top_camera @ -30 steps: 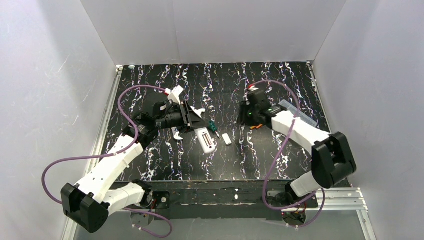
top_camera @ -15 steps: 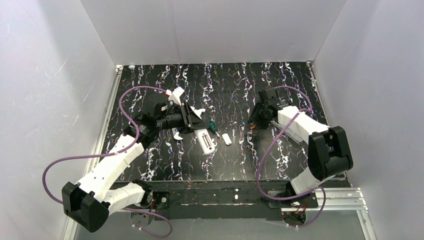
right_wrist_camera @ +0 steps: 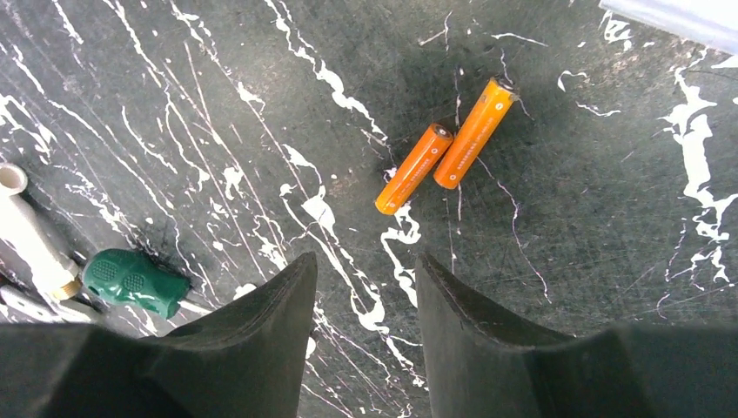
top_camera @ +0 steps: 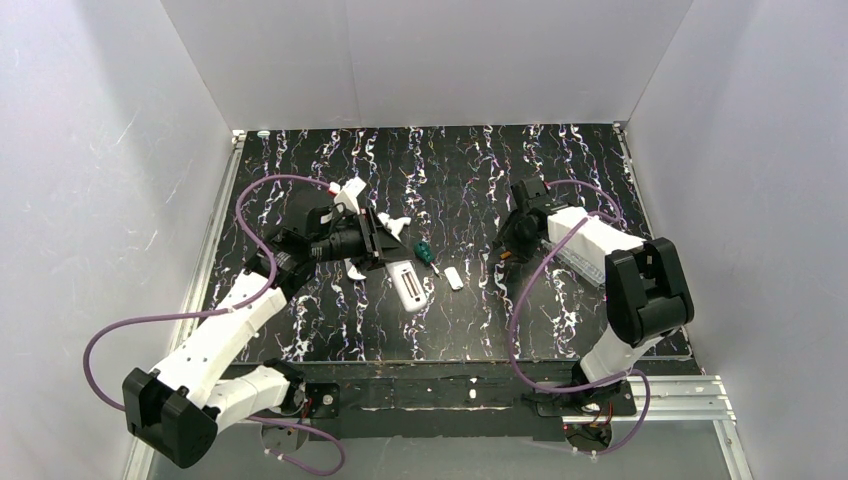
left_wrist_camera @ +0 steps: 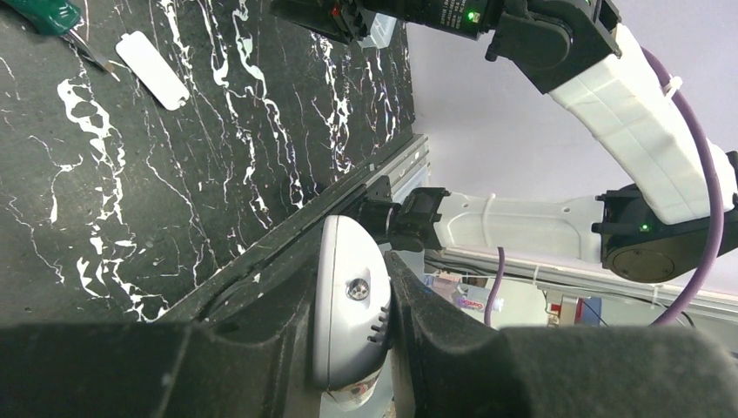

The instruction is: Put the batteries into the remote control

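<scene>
Two orange batteries [right_wrist_camera: 414, 169] [right_wrist_camera: 474, 133] lie side by side on the black mat, just beyond my right gripper's fingertips. The right gripper [right_wrist_camera: 365, 261] is open and empty above the mat; it hovers right of centre in the top view [top_camera: 506, 244]. The white remote control [left_wrist_camera: 348, 322] is clamped on edge between my left gripper's fingers [left_wrist_camera: 352, 261]. In the top view the remote [top_camera: 410, 283] sticks out from the left gripper [top_camera: 390, 256] towards the near edge.
A green-handled screwdriver [right_wrist_camera: 130, 280] [top_camera: 425, 252] lies between the grippers. A small white cover piece [top_camera: 454, 278] [left_wrist_camera: 152, 70] lies beside the remote. A white pipe-like fitting [right_wrist_camera: 26, 235] is near the screwdriver. A clear plastic box [top_camera: 592, 255] sits at the right.
The right arm has moved its elbow away from the right wall and its wrist has turned, with the gripper staying over the batteries. The left gripper and remote have barely shifted.
</scene>
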`<state>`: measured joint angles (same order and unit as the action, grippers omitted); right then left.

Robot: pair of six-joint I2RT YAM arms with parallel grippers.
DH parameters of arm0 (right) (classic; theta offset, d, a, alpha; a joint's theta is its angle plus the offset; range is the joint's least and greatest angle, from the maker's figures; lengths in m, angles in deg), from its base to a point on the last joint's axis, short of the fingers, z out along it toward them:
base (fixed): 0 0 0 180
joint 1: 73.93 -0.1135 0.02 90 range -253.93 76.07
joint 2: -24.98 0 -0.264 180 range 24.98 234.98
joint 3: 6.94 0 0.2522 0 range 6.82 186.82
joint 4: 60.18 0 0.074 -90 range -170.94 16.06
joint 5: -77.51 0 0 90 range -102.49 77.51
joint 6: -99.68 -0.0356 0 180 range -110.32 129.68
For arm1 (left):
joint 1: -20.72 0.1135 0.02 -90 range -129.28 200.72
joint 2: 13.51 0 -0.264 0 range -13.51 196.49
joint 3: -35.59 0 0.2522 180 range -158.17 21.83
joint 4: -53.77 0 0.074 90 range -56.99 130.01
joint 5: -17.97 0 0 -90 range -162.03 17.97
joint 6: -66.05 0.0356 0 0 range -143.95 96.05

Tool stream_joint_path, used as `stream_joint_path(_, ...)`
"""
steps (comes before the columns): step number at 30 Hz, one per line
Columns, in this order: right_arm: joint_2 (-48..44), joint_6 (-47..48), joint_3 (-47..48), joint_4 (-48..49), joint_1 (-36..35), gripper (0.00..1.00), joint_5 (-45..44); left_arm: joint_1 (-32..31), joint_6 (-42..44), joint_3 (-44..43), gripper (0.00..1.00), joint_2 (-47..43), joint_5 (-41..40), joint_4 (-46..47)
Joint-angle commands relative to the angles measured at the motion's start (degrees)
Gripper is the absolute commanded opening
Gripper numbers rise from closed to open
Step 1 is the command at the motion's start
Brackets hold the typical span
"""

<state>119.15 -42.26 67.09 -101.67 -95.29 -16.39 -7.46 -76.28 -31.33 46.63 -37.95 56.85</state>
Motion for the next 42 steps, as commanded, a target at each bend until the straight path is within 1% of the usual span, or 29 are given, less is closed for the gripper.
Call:
stream_joint_path(1, 1.99, -2.11, 3.54, -1.63, 0.60, 0.54, -0.92, 0.77, 1.60, -0.16, 0.00, -2.31, 2.70, -1.25)
stream_joint_path(17, 5.28, -2.13, 4.72, -1.39, 1.41, 0.53, -2.52, 2.32, 1.27, 0.61, 0.00, -2.66, 3.37, -0.77)
stream_joint_path(25, 6.87, -1.25, 5.80, -1.49, 1.41, 0.50, -4.33, 2.43, 0.20, -0.43, 0.00, -1.62, 3.42, 0.95)
stream_joint_path(30, 7.84, -0.84, 5.97, -1.12, 1.41, 0.45, -4.19, 2.50, -0.23, -0.68, 0.00, -1.28, 3.36, 1.19)
stream_joint_path(36, 8.05, 0.06, 5.74, -0.89, 1.41, 0.37, -4.38, 2.47, -1.06, -1.21, 0.00, -0.89, 3.01, 2.20)
stream_joint_path(42, 8.74, 1.75, 5.73, -0.35, 1.34, 0.23, -2.53, 2.52, -1.38, -1.41, 0.00, -0.33, 2.91, 2.57)
